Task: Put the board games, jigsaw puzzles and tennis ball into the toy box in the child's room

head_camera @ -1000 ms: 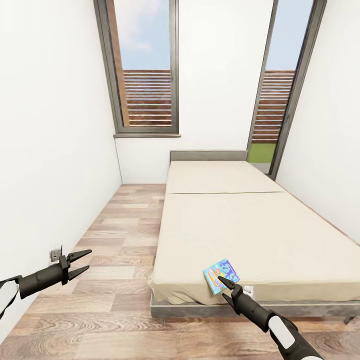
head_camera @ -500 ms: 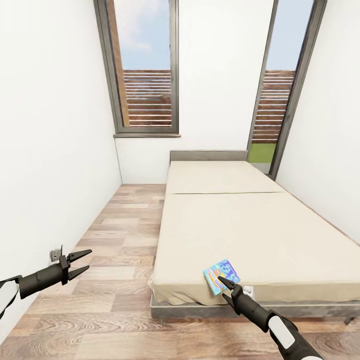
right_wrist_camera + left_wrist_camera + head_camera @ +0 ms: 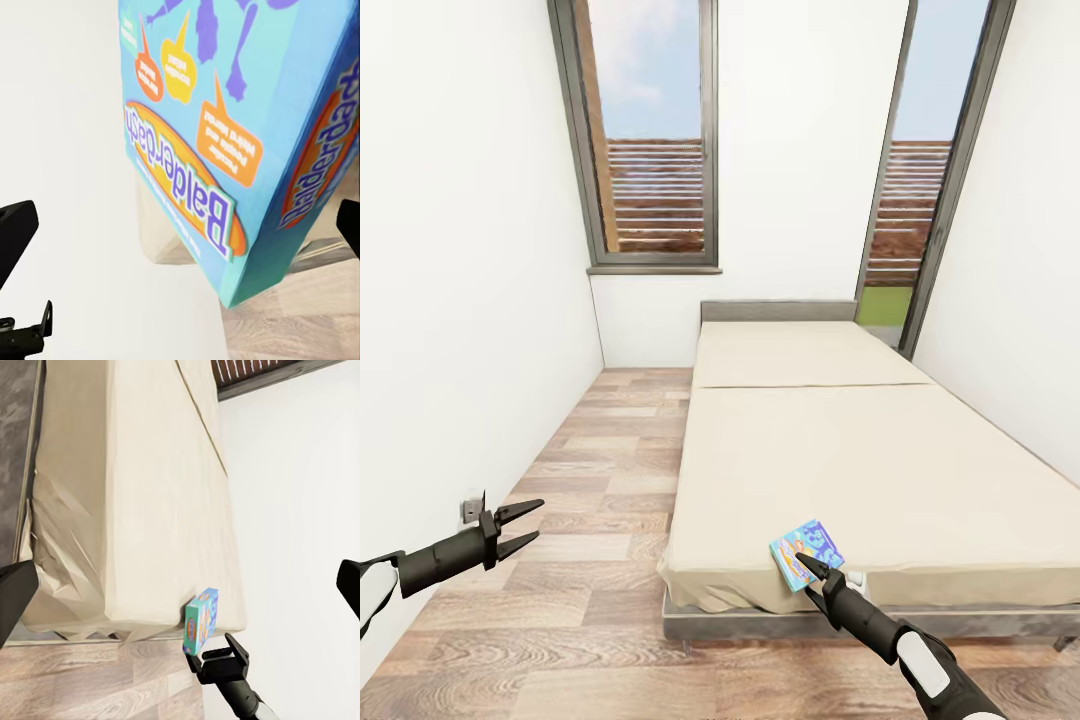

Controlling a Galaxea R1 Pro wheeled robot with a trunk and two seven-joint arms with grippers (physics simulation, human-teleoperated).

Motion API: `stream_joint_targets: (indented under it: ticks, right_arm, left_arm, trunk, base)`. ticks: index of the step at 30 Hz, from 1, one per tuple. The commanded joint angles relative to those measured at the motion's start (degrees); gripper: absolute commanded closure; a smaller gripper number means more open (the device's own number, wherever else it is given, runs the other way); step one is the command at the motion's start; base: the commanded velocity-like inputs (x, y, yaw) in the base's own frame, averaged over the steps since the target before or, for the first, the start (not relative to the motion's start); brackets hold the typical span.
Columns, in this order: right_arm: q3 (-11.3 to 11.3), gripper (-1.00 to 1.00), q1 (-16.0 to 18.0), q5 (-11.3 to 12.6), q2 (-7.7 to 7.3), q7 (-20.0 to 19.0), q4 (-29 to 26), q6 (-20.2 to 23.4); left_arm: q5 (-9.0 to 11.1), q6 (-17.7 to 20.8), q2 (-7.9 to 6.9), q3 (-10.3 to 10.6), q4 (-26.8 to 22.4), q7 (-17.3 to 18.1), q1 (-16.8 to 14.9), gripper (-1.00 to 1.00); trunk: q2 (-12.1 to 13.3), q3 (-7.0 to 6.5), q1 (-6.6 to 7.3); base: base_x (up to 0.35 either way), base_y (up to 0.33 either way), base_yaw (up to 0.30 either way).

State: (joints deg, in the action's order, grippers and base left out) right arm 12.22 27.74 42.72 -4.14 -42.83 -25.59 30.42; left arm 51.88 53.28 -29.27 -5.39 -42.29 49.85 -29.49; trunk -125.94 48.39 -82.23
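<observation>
At the bed's [image 3: 880, 470] near corner, the right gripper [image 3: 812, 578] reaches a light blue board game [image 3: 807, 552], jaws spread, not yet gripping. Left gripper [image 3: 520, 525] hangs wide, empty. Packing seems unfinished.

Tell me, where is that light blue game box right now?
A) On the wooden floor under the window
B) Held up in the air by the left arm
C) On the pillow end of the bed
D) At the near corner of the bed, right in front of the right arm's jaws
D: the light blue game box lies at the near corner of the bed, with the right gripper just before it.
</observation>
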Motion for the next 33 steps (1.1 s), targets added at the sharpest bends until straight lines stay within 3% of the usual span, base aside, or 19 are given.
stream_joint_targets:
  ticks: [1,19,33]
  right_arm:
    - [0.17,-1.0,0.04,0.26,0.01,-0.06,0.02,0.43]
    - [0.17,-1.0,0.04,0.26,0.01,-0.06,0.02,0.43]
    - [0.17,-1.0,0.04,0.26,0.01,-0.06,0.02,0.43]
  left_arm:
    - [-0.02,0.24,0.0,-0.06,0.02,0.16,-0.04,-1.0]
    - [-0.02,0.24,0.0,-0.06,0.01,0.21,-0.04,-1.0]
    - [-0.02,0.24,0.0,-0.06,0.01,0.23,-0.04,-1.0]
  trunk:
    - [-0.44,0.24,-0.22]
    - [-0.44,0.24,-0.22]
    - [-0.44,0.24,-0.22]
  base:
    - [0.0,0.0,0.0]
    - [0.0,0.0,0.0]
    - [0.107,0.0,0.0]
